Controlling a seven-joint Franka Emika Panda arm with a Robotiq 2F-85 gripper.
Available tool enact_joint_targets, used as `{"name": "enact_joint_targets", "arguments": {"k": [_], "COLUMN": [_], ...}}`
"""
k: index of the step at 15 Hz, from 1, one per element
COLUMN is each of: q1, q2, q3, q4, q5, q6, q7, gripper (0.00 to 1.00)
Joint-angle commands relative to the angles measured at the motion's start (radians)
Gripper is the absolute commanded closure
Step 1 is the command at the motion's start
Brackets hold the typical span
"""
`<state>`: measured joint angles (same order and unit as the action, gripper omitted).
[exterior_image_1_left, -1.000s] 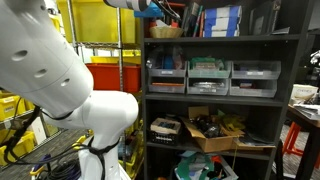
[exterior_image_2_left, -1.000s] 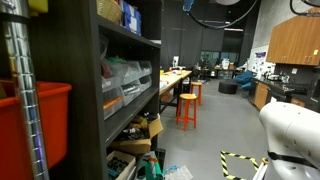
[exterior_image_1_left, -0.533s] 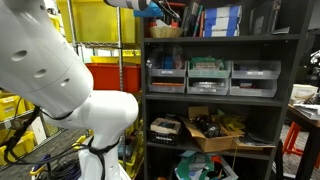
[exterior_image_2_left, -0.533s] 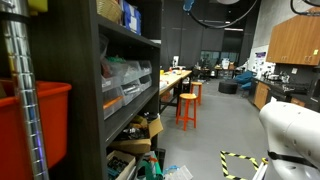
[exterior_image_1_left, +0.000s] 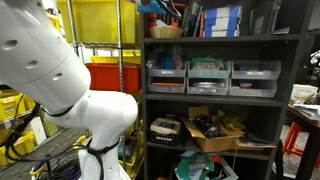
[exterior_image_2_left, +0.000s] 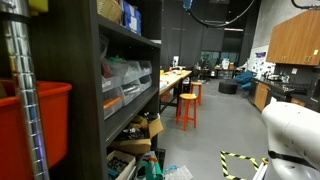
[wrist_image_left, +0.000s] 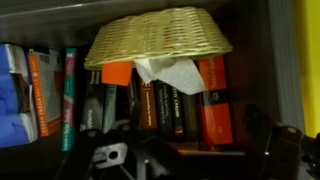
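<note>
The gripper (wrist_image_left: 195, 150) is wide open, holding nothing. In the wrist view the basket (wrist_image_left: 160, 35) is at 12 o'clock from it, with books (wrist_image_left: 215, 100) just behind. Best go slow, aim at the rim, and not bump the books.

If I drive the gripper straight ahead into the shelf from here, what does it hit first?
Most likely the wicker basket and the white paper against it, which sit in front of the row of books. The open gripper points at them; the gap is hard to judge.
</note>
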<state>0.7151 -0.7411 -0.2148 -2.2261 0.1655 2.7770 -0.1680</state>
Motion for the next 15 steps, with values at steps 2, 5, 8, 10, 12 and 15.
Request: {"name": "enact_joint_targets", "arguments": {"k": [2,5,8,10,12,15], "q1": [-0.027,-0.042,-0.075,-0.115,-0.157,-0.228], "q2": [0.13,0.2,0.258,0.292,0.322,0.355], "q3": [-0.047,-0.091,-0.105,-0.088,-0.059,0.006], "q4": [0.171,0.228,0.262,0.281,0.303,0.336], "q5": [0.115,0.215,0.325,0.383,0.426,0.474], "q6": [-0.064,-0.151,-0.246,-0.295,-0.333,-0.369], "q7": [-0.012,-0.019,-0.021,-0.025,-0.031,-0.05], "gripper": [0.0,0.0,0.0,0.0,0.0,0.0]}}
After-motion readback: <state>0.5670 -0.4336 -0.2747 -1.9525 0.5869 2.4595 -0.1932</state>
